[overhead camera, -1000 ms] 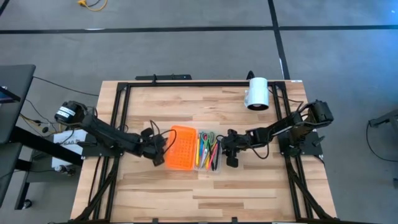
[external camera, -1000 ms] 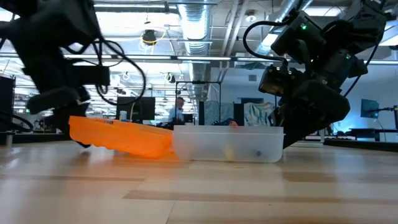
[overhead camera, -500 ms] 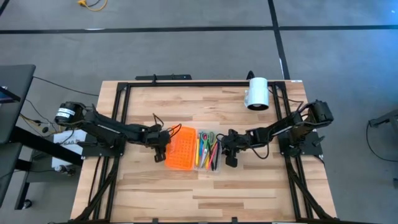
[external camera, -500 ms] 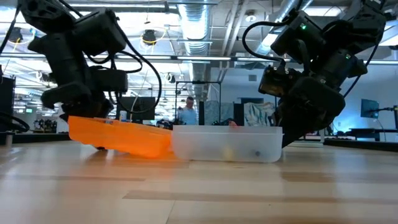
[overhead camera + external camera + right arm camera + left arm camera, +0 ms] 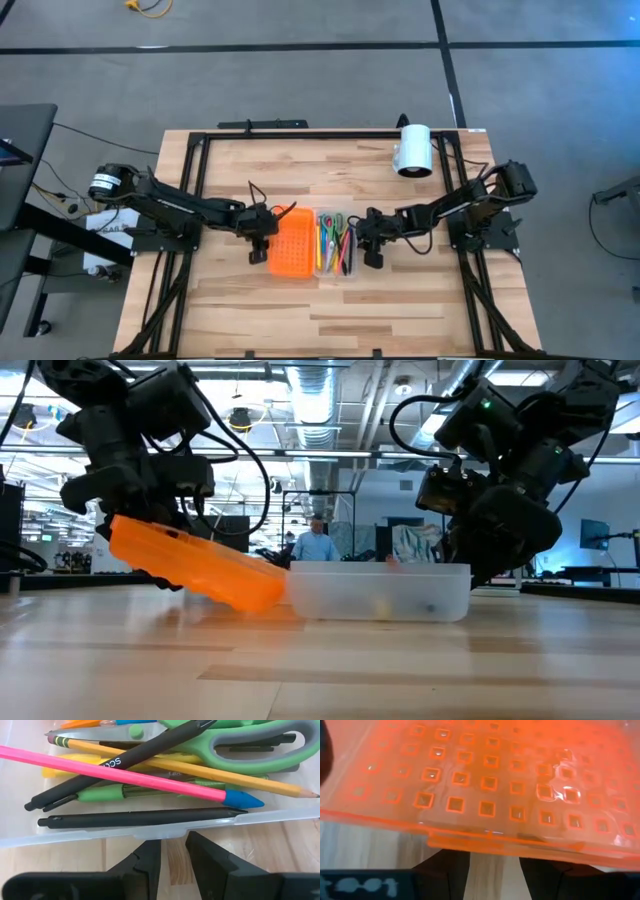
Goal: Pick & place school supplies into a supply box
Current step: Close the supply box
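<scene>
I judge the hinged orange lid (image 5: 291,240) light, thin and flexy, best pushed at its left rim where my left gripper (image 5: 262,226) sits, jaws spread, while my right gripper (image 5: 372,240), jaws slightly apart, steadies the clear box (image 5: 380,592).

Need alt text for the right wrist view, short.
A clear plastic supply box seen close up, holding black pens, a pink pencil, a yellow pencil and green-handled scissors. The right gripper sits just outside the box's near wall, over the wooden table.

Supplies (image 5: 334,241) in box (image 5: 333,271); lid (image 5: 291,244) leftward
</scene>
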Tool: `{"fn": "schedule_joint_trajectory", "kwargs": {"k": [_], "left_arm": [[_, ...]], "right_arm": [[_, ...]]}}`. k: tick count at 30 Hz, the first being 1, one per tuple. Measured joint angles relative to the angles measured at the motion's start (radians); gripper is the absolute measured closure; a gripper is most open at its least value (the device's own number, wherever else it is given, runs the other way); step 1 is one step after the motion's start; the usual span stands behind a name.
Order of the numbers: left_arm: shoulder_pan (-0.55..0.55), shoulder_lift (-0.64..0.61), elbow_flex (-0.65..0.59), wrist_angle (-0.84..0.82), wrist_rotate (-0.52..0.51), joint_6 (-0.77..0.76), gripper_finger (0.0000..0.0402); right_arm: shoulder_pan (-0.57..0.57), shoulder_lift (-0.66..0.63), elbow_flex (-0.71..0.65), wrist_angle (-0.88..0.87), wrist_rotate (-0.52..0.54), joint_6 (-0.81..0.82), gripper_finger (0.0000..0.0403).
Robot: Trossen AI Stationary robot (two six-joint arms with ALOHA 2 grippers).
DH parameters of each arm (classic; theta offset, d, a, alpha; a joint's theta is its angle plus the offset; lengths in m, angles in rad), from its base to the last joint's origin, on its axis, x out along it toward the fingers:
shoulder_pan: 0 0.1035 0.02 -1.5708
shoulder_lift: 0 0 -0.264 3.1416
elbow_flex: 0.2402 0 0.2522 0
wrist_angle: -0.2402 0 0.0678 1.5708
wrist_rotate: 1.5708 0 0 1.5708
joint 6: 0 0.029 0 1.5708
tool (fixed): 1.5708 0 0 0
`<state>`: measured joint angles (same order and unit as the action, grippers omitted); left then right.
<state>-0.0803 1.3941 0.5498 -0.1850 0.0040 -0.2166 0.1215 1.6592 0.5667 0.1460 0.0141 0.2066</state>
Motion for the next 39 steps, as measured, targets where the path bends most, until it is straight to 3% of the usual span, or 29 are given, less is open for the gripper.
{"fn": "schedule_joint_trajectory", "kwargs": {"k": [13,39], "left_arm": [[0.0,-0.002,0.013,0.011,0.06,-0.025,0.0249],[0.015,-0.045,0.186,-0.04,0.017,0.09,0.0249]], "right_arm": [[0.0,0.008,0.0,-0.005,-0.012,-0.021,0.0304],[0.001,0.01,-0.02,0.034,0.007,-0.032,0.0304]]}}
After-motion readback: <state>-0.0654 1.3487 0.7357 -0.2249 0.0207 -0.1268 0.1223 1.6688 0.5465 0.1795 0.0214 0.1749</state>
